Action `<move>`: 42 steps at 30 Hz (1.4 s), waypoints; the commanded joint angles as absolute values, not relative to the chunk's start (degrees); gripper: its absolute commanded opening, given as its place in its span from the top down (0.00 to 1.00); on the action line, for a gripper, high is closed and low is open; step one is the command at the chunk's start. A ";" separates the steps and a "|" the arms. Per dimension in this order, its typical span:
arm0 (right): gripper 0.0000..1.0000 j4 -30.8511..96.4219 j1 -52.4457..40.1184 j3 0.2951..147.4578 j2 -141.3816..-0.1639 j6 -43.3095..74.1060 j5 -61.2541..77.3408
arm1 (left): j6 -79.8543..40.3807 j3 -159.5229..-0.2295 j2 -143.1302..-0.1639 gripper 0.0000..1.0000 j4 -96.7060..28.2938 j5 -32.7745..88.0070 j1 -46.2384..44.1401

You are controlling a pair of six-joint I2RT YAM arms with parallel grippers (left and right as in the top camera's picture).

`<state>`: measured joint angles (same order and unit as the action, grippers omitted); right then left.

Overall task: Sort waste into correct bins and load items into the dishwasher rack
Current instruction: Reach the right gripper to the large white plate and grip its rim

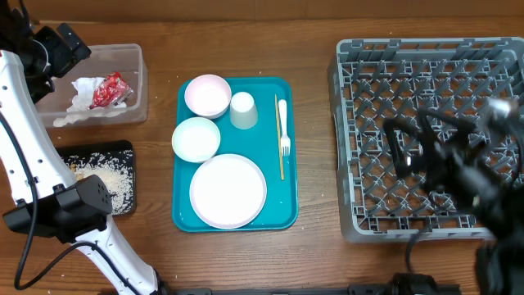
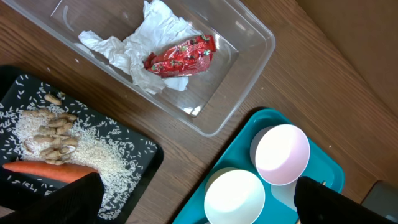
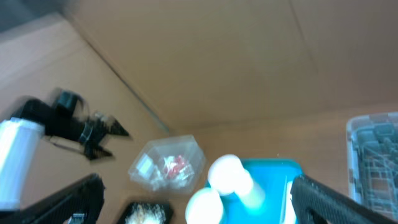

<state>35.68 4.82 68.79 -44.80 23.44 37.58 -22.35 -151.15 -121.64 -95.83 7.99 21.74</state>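
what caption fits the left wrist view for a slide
Waste sorted: napkins and red wrapper in the clear tub, rice and carrot on the black tray, two bowls on the teal tray

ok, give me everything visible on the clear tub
The clear tub is a see-through plastic rectangle with rounded corners and a lipped rim. It sits upright and flat on the wooden table. Inside lie crumpled white napkins with a red wrapper on top; the rest of its floor is bare. The black tray is close beside it, not touching. No fingers touch it.
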 commanded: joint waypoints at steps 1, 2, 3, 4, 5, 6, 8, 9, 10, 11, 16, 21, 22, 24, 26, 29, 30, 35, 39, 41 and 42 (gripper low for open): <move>0.00 46.87 2.26 82.19 -55.90 12.64 32.69 | -22.74 -151.13 -121.86 0.00 -95.74 8.43 21.34; 0.00 50.04 0.60 85.17 -58.46 11.66 29.69 | -22.74 -151.13 -121.86 0.00 -95.74 8.43 21.34; 0.00 53.54 -2.17 88.55 -61.49 11.46 24.91 | -22.74 -151.13 -121.86 0.00 -95.74 8.43 21.34; 0.00 55.42 -4.47 90.48 -63.35 11.46 21.54 | -22.74 -151.13 -121.86 0.00 -95.74 8.43 21.34; 0.00 58.17 -10.22 93.60 -67.09 11.46 14.92 | -22.74 -151.13 -121.86 0.00 -95.74 8.43 21.34; 0.00 58.78 -13.43 94.48 -68.82 11.49 11.90 | -22.74 -151.13 -121.86 0.00 -95.74 8.43 21.34; 0.00 58.74 -21.23 94.89 -72.49 11.53 5.32 | -22.74 -151.13 -121.86 0.00 -95.74 8.43 21.34; 0.00 58.70 -24.27 94.89 -74.11 11.60 2.59 | -22.72 -151.13 -121.86 0.00 -95.74 8.43 21.34; 0.00 58.70 -27.44 94.89 -76.09 12.38 -0.73 | -22.74 -151.13 -121.86 0.00 -95.74 8.43 21.34; 0.00 58.67 -30.70 94.89 -78.61 13.72 -3.57 | -22.74 -151.13 -121.86 0.00 -95.74 8.43 21.34; 0.00 58.52 -39.62 94.89 -92.12 17.87 -4.01 | -22.74 -151.13 -121.86 0.00 -95.74 8.43 21.34; 0.00 59.55 -43.77 94.89 -103.42 23.83 -2.61 | -22.74 -151.13 -121.86 0.00 -95.74 8.43 21.34; 0.00 59.77 -44.42 94.89 -104.99 23.83 -2.22 | -22.74 -151.13 -121.86 0.00 -95.74 8.43 21.34; 0.00 59.94 -45.76 94.83 -108.66 23.81 -1.41 | -22.74 -151.13 -121.86 0.00 -95.74 8.43 21.34; 0.00 59.99 -46.11 94.74 -111.33 23.83 -1.41 | -22.74 -151.13 -121.86 0.00 -95.74 8.43 21.34; 0.09 60.16 -45.89 94.08 -114.98 23.88 -1.28 | -22.74 -151.13 -121.86 0.00 -95.74 8.43 21.34; 0.15 60.34 -45.78 94.08 -116.57 23.86 -0.71 | -22.74 -151.13 -121.86 0.00 -95.74 8.43 21.34; 0.19 62.59 -45.67 94.02 -120.57 23.86 0.05 | -22.74 -151.13 -121.86 0.00 -95.74 8.43 21.34; 0.20 62.89 -44.95 93.14 -121.54 23.86 0.08 | -22.74 -151.13 -121.86 0.00 -95.74 8.43 21.34; 0.20 61.84 -44.23 91.77 -121.64 23.90 0.10 | -22.74 -151.13 -121.86 0.00 -95.74 8.43 21.34; 0.23 61.17 -43.90 90.74 -121.64 24.10 0.14 | -22.74 -151.13 -121.86 0.00 -95.74 8.43 21.34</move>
<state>62.15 -44.93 92.68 -121.16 23.70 -0.05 -22.37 -151.15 -121.69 -95.83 8.12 21.74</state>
